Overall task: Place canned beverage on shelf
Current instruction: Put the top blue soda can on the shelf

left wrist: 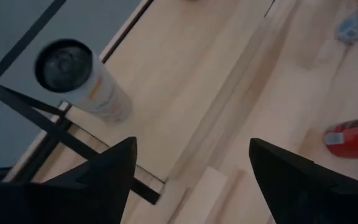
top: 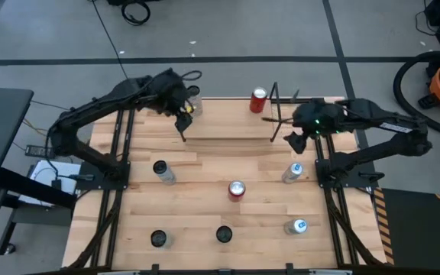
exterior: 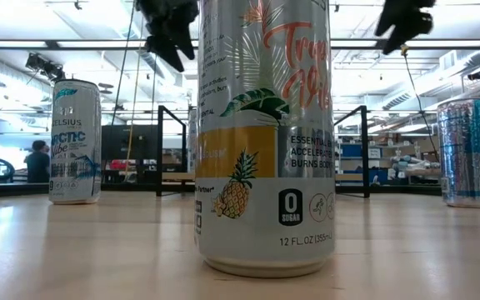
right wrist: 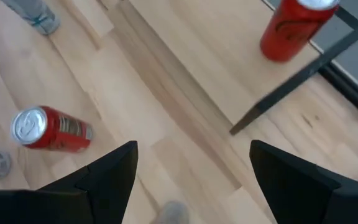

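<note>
While both arms hang over the far half of the table [top: 205, 229], you have the shelf [top: 228, 122] lying between them, its light board running left to right with a thin black frame at each end. On the shelf you can see two cans: a pale can with a dark top [left wrist: 79, 78] stands at the left end, just beside the left gripper [top: 183, 122], and a red can [top: 259, 100] stands at the right end near the far edge.

Your left gripper hovers above the shelf's left end with its fingers [left wrist: 104, 171] spread wide and nothing between them. Your right gripper [top: 292, 140] hovers at the shelf's right end, over its black frame, and its fingers [right wrist: 114, 168] are likewise parted and empty.

The remaining cans sit on the bare table, nearer than the shelf. A second red can with a silver top [top: 237, 189] stands near the middle. To its left stands a pale can with a dark top [top: 161, 170]; two more dark-topped cans stand along the near edge, one at the left [top: 158, 239] and one near the centre [top: 224, 234]. On the right you have two silver cans with blue tops, one [top: 293, 173] near the right arm's base and another [top: 296, 227] nearer still. Every can looks sealed, so you cannot tell what is inside them.
</note>
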`<state>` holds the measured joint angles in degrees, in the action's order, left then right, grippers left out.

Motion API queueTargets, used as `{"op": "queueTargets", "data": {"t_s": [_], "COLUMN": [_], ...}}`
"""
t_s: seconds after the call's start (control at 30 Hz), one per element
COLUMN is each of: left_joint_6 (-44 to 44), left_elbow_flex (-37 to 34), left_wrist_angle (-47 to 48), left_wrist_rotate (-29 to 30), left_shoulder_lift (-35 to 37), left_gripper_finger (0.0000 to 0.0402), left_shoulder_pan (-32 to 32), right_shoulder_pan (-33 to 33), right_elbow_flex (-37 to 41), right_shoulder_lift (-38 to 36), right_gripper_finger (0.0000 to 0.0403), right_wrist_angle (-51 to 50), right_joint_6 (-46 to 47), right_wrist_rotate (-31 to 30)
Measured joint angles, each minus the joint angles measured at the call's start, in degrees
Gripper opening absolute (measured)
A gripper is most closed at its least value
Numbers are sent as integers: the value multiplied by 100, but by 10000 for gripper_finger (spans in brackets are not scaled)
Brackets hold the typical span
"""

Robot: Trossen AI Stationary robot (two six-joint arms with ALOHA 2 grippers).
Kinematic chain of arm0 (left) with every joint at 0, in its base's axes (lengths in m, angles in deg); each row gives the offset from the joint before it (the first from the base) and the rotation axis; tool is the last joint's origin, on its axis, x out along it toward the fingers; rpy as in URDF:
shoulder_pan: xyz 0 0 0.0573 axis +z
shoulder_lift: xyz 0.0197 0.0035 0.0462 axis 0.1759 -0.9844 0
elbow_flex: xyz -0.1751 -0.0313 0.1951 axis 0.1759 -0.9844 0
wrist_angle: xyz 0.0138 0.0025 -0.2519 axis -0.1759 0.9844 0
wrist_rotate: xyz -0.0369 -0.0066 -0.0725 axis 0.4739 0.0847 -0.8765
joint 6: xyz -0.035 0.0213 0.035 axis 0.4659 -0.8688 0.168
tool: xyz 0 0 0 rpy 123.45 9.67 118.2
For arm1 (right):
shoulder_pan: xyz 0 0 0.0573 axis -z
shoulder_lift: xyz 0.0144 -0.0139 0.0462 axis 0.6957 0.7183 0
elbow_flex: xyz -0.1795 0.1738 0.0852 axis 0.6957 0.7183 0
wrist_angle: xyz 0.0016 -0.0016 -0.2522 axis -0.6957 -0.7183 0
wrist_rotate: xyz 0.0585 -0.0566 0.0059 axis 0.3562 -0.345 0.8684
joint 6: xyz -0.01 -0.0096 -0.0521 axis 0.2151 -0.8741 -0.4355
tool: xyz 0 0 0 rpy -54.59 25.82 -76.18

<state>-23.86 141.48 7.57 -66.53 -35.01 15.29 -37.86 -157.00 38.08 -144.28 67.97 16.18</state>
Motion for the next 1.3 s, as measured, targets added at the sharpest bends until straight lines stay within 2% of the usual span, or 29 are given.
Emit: {"op": "queueTargets", "data": {"t_s": [0.2,0.37,0.5,0.67,0.9,1.3], "left_joint_6": [268,297,295,287,295,417], "left_elbow_flex": [-780,-922,-924,-927,-924,-924], "left_wrist_angle": [-936,-1370,-1549,-1711,-1693,-1772], "left_wrist_rotate": [15,9,11,7,9,11], "left_shoulder_lift": [625,751,727,694,694,694], "left_gripper_finger": [312,312,312,312,312,312], "left_shoulder_pan": [-371,-870,-1299,-1744,-1981,-1986], "right_shoulder_pan": [-502,-726,-852,-1005,-1241,-1740], "right_elbow_flex": [937,1706,2151,2569,2708,2709], "right_shoulder_lift": [-595,-1044,-1352,-1610,-1621,-1616], "right_gripper_finger": [319,319,319,319,319,319], "right_wrist_angle": [57,217,428,869,879,765], "right_joint_6": [130,-11,-10,167,334,643], "right_wrist_rotate": [-341,-436,-177,512,795,583]}}
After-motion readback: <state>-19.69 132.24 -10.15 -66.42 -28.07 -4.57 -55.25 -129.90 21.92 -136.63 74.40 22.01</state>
